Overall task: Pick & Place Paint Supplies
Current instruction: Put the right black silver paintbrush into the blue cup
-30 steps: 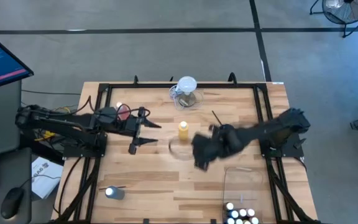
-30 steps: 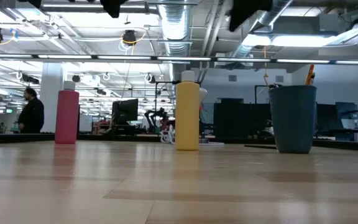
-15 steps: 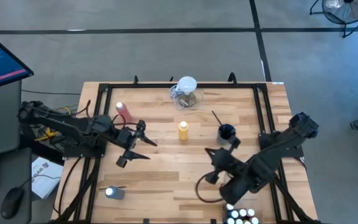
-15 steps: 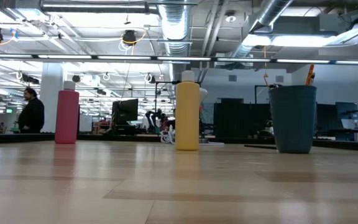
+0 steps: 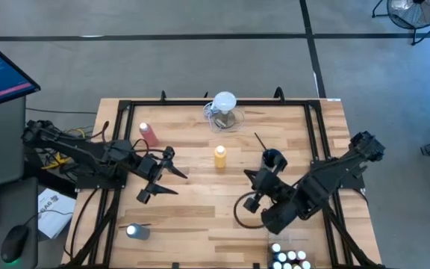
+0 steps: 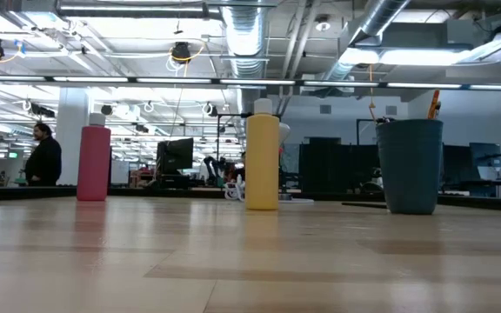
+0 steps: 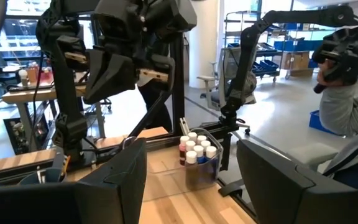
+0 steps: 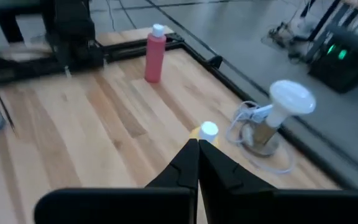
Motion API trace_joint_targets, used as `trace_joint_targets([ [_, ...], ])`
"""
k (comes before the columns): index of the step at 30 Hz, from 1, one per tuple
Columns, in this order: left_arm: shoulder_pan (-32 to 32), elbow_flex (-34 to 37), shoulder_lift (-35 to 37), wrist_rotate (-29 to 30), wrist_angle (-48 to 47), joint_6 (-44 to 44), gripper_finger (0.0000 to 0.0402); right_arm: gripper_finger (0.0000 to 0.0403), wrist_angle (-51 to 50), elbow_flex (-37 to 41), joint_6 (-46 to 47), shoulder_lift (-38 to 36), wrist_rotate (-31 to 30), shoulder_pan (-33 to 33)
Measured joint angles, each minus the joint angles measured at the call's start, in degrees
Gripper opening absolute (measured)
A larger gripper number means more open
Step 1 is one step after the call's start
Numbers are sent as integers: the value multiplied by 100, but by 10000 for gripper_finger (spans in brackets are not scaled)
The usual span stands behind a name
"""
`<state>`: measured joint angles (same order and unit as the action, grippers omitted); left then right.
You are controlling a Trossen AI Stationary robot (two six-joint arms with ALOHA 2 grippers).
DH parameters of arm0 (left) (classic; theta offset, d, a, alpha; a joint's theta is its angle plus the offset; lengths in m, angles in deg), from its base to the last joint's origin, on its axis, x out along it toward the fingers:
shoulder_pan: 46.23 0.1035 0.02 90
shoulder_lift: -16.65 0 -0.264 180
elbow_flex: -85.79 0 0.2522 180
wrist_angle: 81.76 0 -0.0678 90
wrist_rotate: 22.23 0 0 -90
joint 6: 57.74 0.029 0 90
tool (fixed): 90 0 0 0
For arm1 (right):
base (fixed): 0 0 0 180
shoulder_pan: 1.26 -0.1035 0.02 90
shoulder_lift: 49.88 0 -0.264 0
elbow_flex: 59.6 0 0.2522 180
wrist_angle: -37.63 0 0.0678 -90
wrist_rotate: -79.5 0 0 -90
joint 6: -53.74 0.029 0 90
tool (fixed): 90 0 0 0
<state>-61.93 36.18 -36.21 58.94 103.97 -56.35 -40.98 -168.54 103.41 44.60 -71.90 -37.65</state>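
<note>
Progress looks partial: small white-capped bottles (image 5: pixel 288 258) sit at the table's near right edge, yellow bottle (image 5: pixel 220 156) and pink-red bottle (image 5: pixel 148 134) remain, left gripper (image 5: pixel 157 173) open, right gripper (image 5: pixel 254 189) closed empty.

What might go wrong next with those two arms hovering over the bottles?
1. The right gripper, jaws shut and empty, points toward the yellow bottle; reaching like that, it may knock the bottle over.
2. The blue cup with its brush sits beside the right arm, which may clip it.
3. The left gripper, jaws open, is near the pink bottle and may tip it.
</note>
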Motion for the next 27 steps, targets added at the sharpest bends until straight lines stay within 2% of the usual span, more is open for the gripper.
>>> trace_joint_targets([
  [3, 0, 0, 0, -1, -1, 0, 209, 1, 220, 0, 83, 0, 231, 205],
  [5, 0, 0, 0, 1, -6, 0, 209, 1, 370, 0, -356, 0, 842, 382],
  [7, 0, 0, 0, 3, -8, 0, 209, 1, 413, -7, -833, 1, 1977, 623],
  [10, 0, 0, 0, 18, -38, 0, 209, 1, -154, -222, -1134, 9, 4362, 1111],
  [12, 2, 2, 0, 25, -41, 2, 209, 1, -723, -362, -1007, 0, 5283, 1437],
  [17, 2, 2, 0, 23, -8, 2, 209, 1, -2456, -509, -917, -3, 5543, 2024],
  [19, 2, 2, 0, 23, -9, -6, 209, 1, -2488, -474, -1278, -45, 5600, 2097],
  [23, 2, 2, 0, 23, -50, -13, 209, 1, -1946, -461, -2133, -348, 5639, 2093],
  [27, 2, 7, 0, 20, -74, -16, 209, 2, -2218, -418, -2255, -385, 5530, 2241],
])
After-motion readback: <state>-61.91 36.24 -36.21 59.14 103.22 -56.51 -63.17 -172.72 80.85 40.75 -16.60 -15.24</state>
